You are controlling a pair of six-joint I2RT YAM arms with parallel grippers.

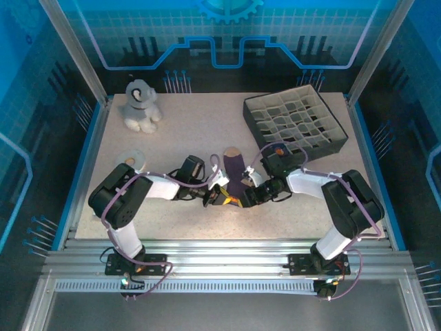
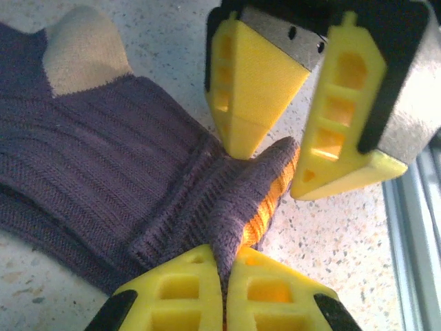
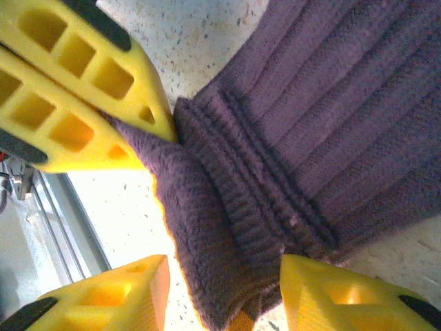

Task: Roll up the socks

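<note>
The left gripper (image 2: 224,265) has its yellow jaws pressed together, and they pinch the orange-banded cuff of the purple ribbed knit socks (image 2: 124,179). The socks lie flat on the pale speckled table (image 2: 331,241) and reach away from these jaws to a tan patch (image 2: 83,52). The right gripper (image 3: 224,276) faces the left one. Its jaws are spread, with the same cuff between them. Well apart from both pairs of jaws, on the right gripper's side, stands a dark rectangular box (image 1: 313,150). Pale dividers cut it into many compartments, and these show a pale floor.
</note>
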